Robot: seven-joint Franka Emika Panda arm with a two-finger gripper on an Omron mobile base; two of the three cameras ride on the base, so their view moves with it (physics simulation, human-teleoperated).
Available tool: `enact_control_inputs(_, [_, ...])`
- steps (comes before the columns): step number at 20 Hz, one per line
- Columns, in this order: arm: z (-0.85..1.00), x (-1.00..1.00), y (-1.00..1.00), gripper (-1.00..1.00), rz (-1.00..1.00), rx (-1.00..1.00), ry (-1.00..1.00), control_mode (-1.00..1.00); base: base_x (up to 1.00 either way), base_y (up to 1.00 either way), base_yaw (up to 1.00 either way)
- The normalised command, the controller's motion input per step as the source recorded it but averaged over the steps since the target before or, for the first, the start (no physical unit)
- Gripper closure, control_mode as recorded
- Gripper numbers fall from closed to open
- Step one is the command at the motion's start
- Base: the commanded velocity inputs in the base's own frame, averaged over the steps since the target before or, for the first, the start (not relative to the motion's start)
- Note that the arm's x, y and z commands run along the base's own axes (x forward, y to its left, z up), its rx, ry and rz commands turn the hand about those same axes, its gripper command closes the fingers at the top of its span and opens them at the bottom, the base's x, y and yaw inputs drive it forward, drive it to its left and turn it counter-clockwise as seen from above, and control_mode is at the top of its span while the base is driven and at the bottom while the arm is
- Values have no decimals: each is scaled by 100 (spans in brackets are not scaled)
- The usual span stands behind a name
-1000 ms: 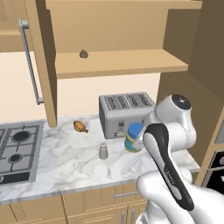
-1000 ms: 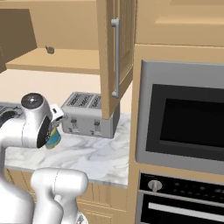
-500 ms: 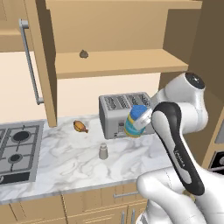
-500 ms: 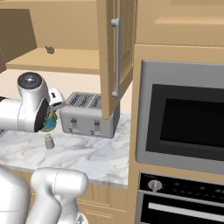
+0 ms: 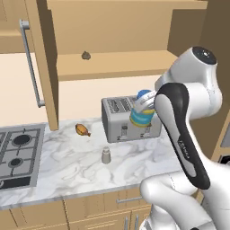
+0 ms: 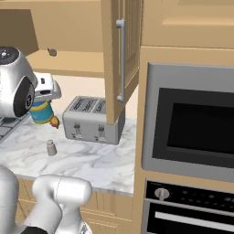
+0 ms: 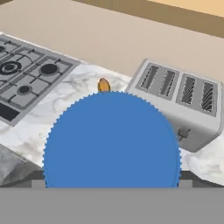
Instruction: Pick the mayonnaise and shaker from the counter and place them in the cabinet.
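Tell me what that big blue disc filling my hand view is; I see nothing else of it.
Observer: It is the blue lid of the short round mayonnaise jar, seen from above; the base views show its blue-and-yellow label.
Operator: Is it standing on something?
Observer: No, the tool grips it in the air, in front of the grey metal toaster.
Operator: Anything else to collect?
Observer: Yes, the small grey shaker stands on the white marble counter.
Operator: Where does everything go?
Observer: Into the open wooden cabinet above.
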Motion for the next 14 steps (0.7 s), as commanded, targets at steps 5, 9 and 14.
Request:
enact_control_inputs(5, [73,-29,0,100,-23,0,0,-100,0,0,0])
enact_control_inputs(9, [71,-11,0,100,-22,0,0,-100,0,0,0])
enact_control_inputs(14, [67,-1,0,100,-21,1,-1,-100,0,0,0])
